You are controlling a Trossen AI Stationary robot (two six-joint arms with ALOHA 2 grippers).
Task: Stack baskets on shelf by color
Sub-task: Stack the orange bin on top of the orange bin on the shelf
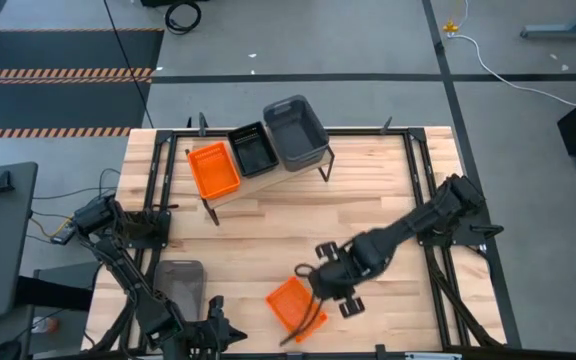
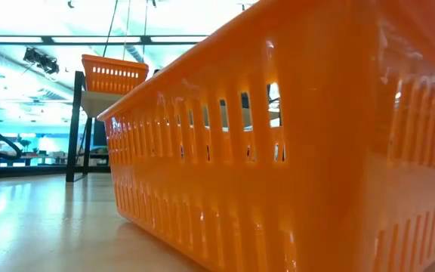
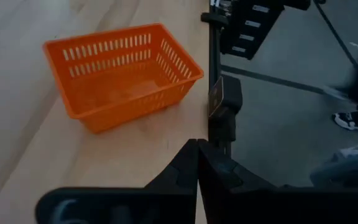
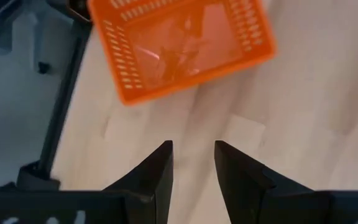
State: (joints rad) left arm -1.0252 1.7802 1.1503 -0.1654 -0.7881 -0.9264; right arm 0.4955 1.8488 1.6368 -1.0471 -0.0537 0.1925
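On the table near its front edge sits an orange basket (image 1: pixel 290 303) (image 3: pixel 120 74) (image 4: pixel 179 46) (image 2: pixel 293 151), resting on its bottom. My right gripper (image 4: pixel 192 158) (image 1: pixel 320 298) hovers open above the table beside it, pointing steeply down, with nothing between its fingers. My left gripper (image 3: pixel 197 171) (image 1: pixel 223 333) is shut and holds nothing at the front left, pointing toward that basket. The shelf (image 1: pixel 258 185) at the far middle carries an orange basket (image 1: pixel 213 168) (image 2: pixel 113 74), a black basket (image 1: pixel 252 148) and a grey basket (image 1: pixel 295 130) side by side.
A grey basket (image 1: pixel 180 285) stands on the table at the front left, close to my left arm. Black frame rails (image 1: pixel 420 180) run along the table's sides and a rail (image 3: pixel 215 93) along its front edge. Bare wood lies between the shelf and the near orange basket.
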